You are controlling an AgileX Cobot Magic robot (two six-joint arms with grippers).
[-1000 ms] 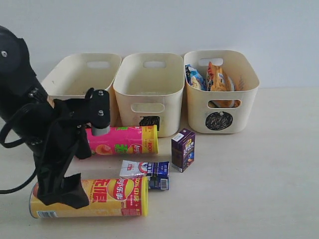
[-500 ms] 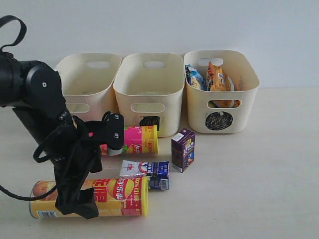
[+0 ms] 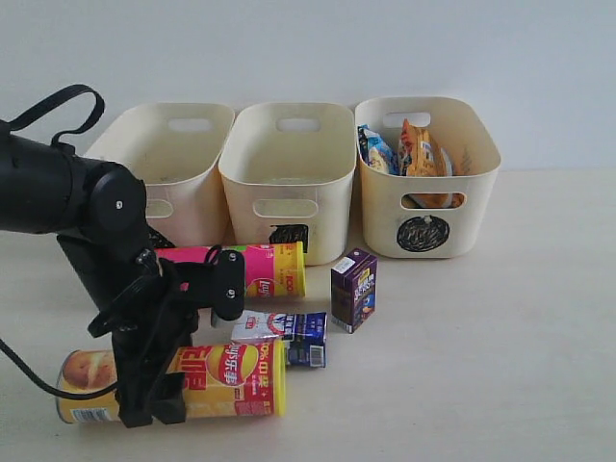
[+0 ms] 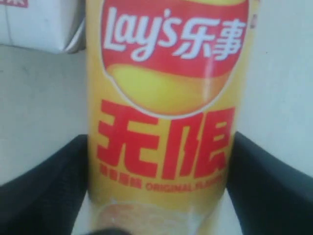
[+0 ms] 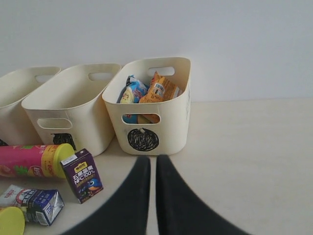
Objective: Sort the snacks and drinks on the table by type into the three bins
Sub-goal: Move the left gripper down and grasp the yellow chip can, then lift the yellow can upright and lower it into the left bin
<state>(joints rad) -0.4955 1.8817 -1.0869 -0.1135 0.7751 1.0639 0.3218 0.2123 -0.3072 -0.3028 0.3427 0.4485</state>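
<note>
Pale wall stands behind a cream table. Over the last second the left arm has swung down at 7 o'clock. The left gripper has sunk around the yellow tube, a little nearer its middle. Its fingers flank the tube, but I cannot tell whether they pinch it. A pickup looks close. Three bins line 12 o'clock, and the circle bin at 1 o'clock holds both bags. The pink tube lies at 9 o'clock of the purple carton, with the white carton at its 7 o'clock. The right gripper hangs with its fingers together, empty.
</note>
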